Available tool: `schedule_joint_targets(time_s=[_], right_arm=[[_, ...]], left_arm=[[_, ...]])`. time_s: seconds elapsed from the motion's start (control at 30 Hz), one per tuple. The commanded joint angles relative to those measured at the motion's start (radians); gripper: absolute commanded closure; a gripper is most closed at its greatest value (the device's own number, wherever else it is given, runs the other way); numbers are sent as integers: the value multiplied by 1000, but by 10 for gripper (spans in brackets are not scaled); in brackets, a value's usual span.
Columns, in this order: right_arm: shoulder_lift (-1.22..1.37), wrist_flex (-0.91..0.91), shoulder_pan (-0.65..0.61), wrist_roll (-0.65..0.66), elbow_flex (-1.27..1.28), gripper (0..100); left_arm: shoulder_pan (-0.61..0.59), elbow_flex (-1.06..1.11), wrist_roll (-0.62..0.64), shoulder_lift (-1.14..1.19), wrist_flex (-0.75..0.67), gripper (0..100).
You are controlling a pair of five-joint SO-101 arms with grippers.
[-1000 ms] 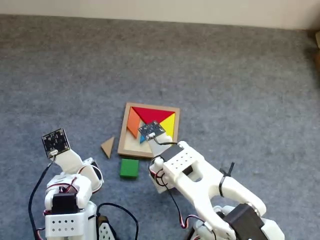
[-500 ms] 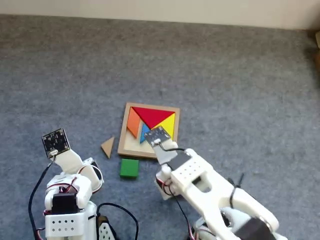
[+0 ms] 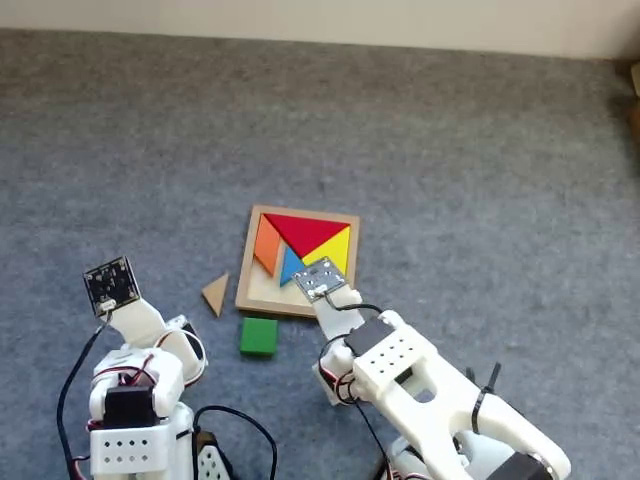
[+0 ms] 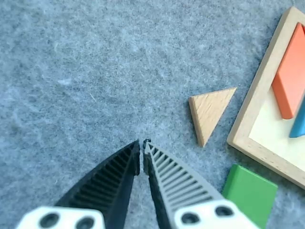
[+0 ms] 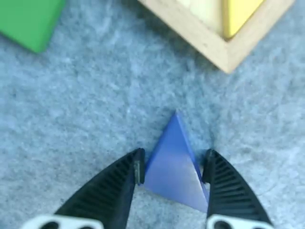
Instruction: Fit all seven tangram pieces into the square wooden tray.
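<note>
Grip matters most with a piece like this. Right tool [image 5: 172, 164] clasps the small blue triangle [image 5: 175, 169], one jaw against each slanted side, at the grey carpet [image 5: 95, 105] just outside the tray [image 5: 200, 36] corner that holds the yellow triangle [image 5: 238, 9]. Whether the piece is lifted I cannot tell.

Centre frame in the high view, the tray also holds a red triangle [image 3: 300, 230], an orange piece [image 3: 266, 246] and a blue piece [image 3: 291, 266], with pale floor bare at its lower left. The wooden triangle [image 3: 215, 293] lies left of the tray, and the green square [image 3: 259, 335] sits below its lower-left corner. Left tool [image 4: 142, 149] is clenched on nothing.

The blue triangle looks light, rigid and smooth-painted. Its slanted sides would likely wedge outward under pressure, so a hold nearer the base seems safer.
</note>
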Motion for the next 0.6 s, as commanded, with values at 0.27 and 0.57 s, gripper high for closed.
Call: schedule_joint_targets(time_s=[0.27,0.57], right_arm=[[-30,24,-4,9,-4,790],[-21,122,-13,12,-27,633]], left_arm=[[19,19,-6,-39,5,957],[19,19,-6,-39,5,957]])
